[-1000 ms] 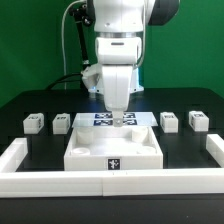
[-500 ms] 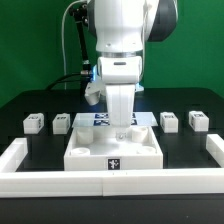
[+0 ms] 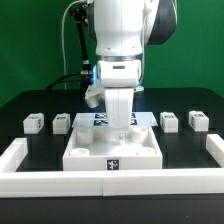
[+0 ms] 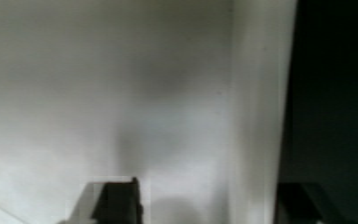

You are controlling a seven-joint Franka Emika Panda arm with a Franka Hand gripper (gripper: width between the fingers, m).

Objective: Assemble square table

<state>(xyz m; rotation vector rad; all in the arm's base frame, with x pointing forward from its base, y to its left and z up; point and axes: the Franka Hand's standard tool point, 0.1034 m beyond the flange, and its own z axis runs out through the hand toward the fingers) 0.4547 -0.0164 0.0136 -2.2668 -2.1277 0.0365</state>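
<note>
The square table's top (image 3: 100,150), a white slab with a tag on its front edge, lies in the middle of the black surface. Four short white leg blocks stand apart from it: two on the exterior view's left (image 3: 35,122) (image 3: 62,122) and two on the right (image 3: 169,120) (image 3: 197,120). My gripper (image 3: 124,128) is lowered onto the slab's far edge. In the wrist view the gripper (image 4: 220,205) is open: one dark finger (image 4: 114,200) is over the blurred white slab (image 4: 158,90), the other is over dark ground beyond the slab's edge.
The marker board (image 3: 100,118) lies just behind the slab, partly hidden by the arm. A long white rail (image 3: 110,187) borders the front, with sides at the left (image 3: 20,150) and right (image 3: 212,150).
The arm has come down, bringing the gripper to the slab's far edge. Since half a second ago it has hardly moved. The slab has shifted slightly; the other parts have not moved.
</note>
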